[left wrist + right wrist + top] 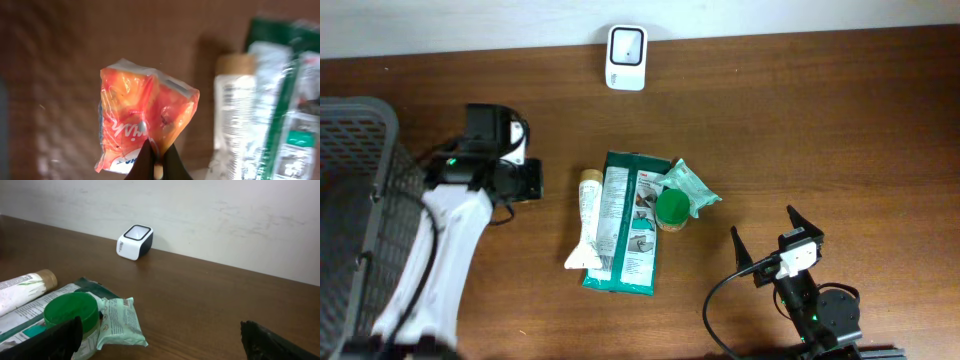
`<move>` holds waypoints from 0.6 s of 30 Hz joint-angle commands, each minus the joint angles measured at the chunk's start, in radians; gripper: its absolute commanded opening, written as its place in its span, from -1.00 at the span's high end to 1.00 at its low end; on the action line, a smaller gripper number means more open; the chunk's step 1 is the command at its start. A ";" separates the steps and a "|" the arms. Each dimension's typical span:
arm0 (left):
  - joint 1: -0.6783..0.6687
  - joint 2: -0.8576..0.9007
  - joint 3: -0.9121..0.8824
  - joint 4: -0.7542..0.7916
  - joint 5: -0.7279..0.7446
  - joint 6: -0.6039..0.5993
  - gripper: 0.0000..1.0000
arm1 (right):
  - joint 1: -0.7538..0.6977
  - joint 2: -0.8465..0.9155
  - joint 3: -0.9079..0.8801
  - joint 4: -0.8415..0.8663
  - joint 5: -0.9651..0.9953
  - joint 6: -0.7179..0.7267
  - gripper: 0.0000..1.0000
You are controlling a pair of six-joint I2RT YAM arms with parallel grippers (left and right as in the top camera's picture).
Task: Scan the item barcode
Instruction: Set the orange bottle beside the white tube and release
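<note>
Packet (142, 120) (orange, crinkly) sits pinched by one edge in left gripper (157, 162).

Mock shop checkout set up on a robot bench.
White barcode scanner (626, 58) by the plain wall (225, 215), mesh basket (350, 180) at the wooden table (820, 130) edge, packaged goods mid-table: tube (588, 200), green pack (620, 250), small packet (695, 190).

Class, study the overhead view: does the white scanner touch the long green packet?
No, the white scanner stands alone, with bare wood between it and the long green packet.
</note>
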 commanded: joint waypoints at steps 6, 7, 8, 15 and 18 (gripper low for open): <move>-0.061 0.229 -0.040 0.060 0.083 -0.080 1.00 | 0.005 -0.007 -0.005 -0.005 -0.002 0.007 -0.97; -0.072 0.229 -0.041 0.072 0.083 -0.100 1.00 | 0.005 -0.007 -0.005 -0.005 -0.002 0.007 -0.97; -0.079 0.229 -0.041 0.079 0.087 -0.107 1.00 | 0.005 -0.007 -0.005 -0.005 -0.002 0.007 -0.97; -0.119 0.228 -0.042 0.103 0.086 -0.106 -0.99 | 0.005 -0.007 -0.005 -0.005 -0.002 0.007 -0.97; -0.114 0.219 -0.006 0.097 0.067 -0.062 -0.99 | 0.005 -0.007 -0.005 -0.005 -0.002 0.007 -0.97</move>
